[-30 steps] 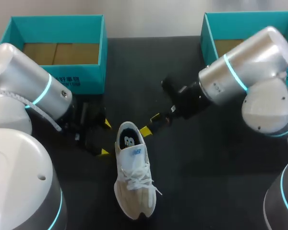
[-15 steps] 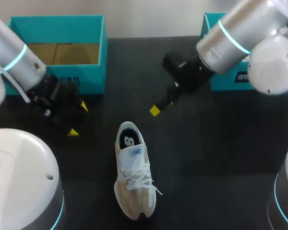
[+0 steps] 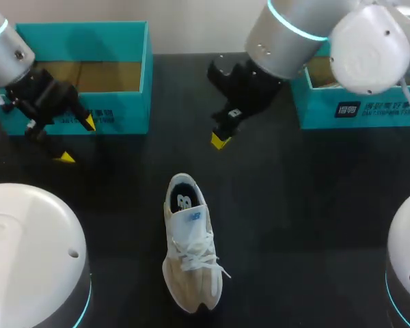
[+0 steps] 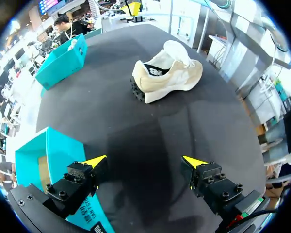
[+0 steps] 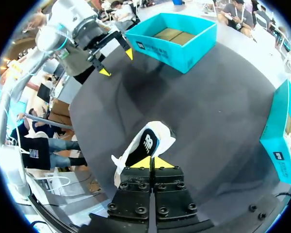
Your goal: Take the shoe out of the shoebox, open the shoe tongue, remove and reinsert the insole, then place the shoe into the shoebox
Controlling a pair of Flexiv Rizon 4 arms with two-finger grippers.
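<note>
My black table (image 3: 314,205) carries a left teal cardboard shoebox (image 3: 123,113) and a right teal cardboard shoebox (image 3: 369,109) at its far side. The beige-and-white laced sneaker (image 3: 190,246) stands sole-down on the table, outside both. My left gripper (image 3: 78,140) hangs spread and empty before the left box. My right gripper (image 3: 220,141) hangs beyond the heel, fingers pressed together and empty.

Left arm (image 3: 5,49), right arm (image 3: 294,31) – silver-grey tubes, cyan light rings, black wrists. White rounded cap on right arm. White domes (image 3: 27,253) nearest camera, cyan band. Left pincer (image 4: 145,162), right pincer (image 5: 152,163) – black blocks, socket screws, yellow wedge tips.
</note>
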